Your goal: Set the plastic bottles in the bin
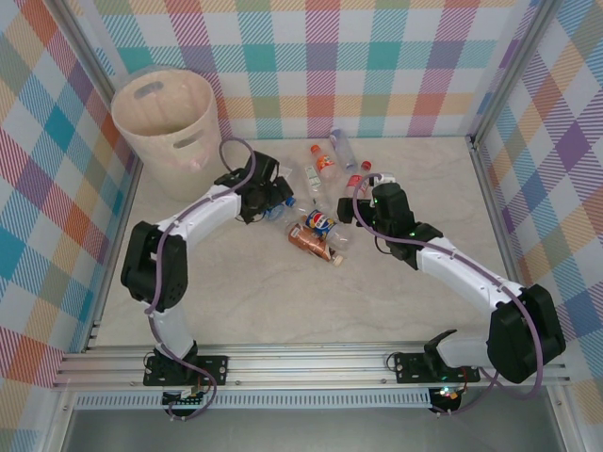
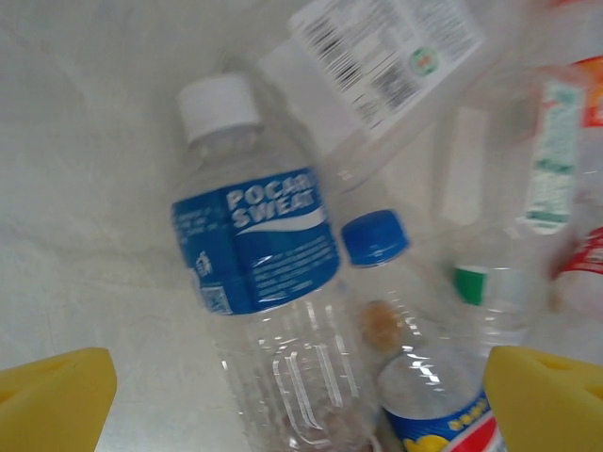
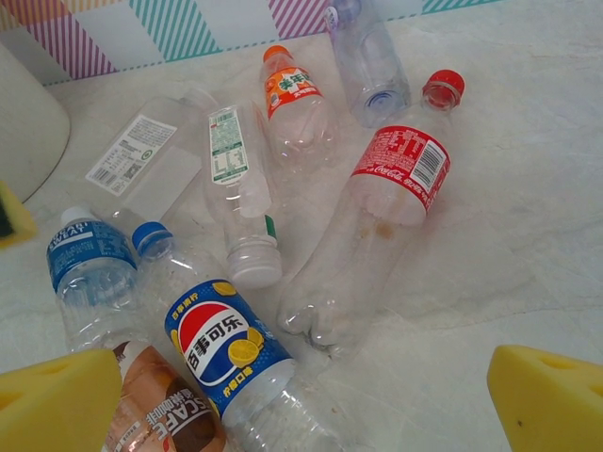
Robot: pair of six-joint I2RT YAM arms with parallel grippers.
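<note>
The main hazard, as I judge it, is the crowding: the plastic bottles (image 1: pixel 316 212) lie in a loose heap just past the middle of the bench (image 1: pixel 283 311), toward 12 o'clock, many touching or overlapping. A hand closing on one could catch its neighbour too, or nudge the light, round empties so they roll away. In the left wrist view the blue-labelled Pocari Sweat bottle (image 2: pixel 259 254) lies lengthwise between the yellow pads, its white cap toward 11 o'clock. A blue-capped bottle (image 2: pixel 375 237) rests right against it at 3 o'clock, so a careless squeeze may pinch both or squirt the slick one out. Both arms also lean over the same heap, close together, and could foul each other. The bin (image 1: pixel 168 118) stands well apart in the bench's 10 o'clock corner, so a weak grip risks a drop on the way, or a knock against its rim. The left hand (image 2: pixel 301 400) is spread as wide as it goes, holding nothing and poised above the Pocari Sweat bottle without clear contact. The right hand (image 3: pixel 301 400) is likewise spread wide and empty. It hovers over the Pepsi bottle (image 3: pixel 221 348) and the red-labelled Coca-Cola bottle (image 3: pixel 377 217), touching neither as far as I can tell.
</note>
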